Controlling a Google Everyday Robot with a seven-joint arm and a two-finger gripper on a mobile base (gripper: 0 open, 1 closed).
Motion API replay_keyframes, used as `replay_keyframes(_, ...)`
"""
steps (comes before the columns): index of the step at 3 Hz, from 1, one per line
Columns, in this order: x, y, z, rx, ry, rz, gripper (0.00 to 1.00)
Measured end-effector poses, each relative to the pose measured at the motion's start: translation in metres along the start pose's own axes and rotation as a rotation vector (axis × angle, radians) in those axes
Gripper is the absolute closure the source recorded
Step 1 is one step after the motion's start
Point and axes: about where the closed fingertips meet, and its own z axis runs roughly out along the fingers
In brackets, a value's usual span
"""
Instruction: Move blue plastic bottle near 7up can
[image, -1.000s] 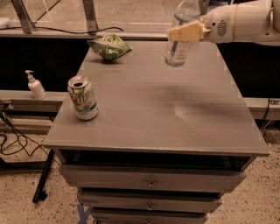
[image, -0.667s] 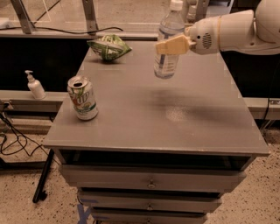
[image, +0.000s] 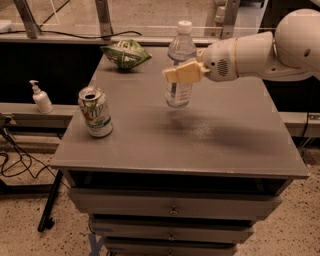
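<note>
The blue plastic bottle (image: 179, 70) is clear with a white cap and hangs upright above the middle of the grey table (image: 225, 145). My gripper (image: 183, 72) comes in from the right and is shut on the bottle's middle, its tan fingers (image: 176, 74) across the front. The 7up can (image: 95, 111) stands on the table near the left front edge, well to the left of the bottle and below it.
A green-and-white snack bag (image: 126, 53) lies at the table's far left corner. A small white pump dispenser (image: 41, 97) stands on a ledge left of the table. Drawers sit under the tabletop. Cables lie on the floor at left.
My gripper has carried the bottle leftward and toward the table's front, from the far right side to over the middle, closer to the can.
</note>
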Motion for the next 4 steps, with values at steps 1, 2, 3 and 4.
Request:
replay_keyframes(1,0.006,0.016,0.009,-0.033,-0.002,0.007,1.00)
replay_keyframes(2,0.008,0.033,0.022,-0.072,0.000,0.005,1.00)
replay_keyframes(3,0.008,0.051,0.041,-0.129,-0.018,-0.024,1.00)
replay_keyframes(4,0.006,0.064,0.063,-0.176,-0.041,-0.065,1.00)
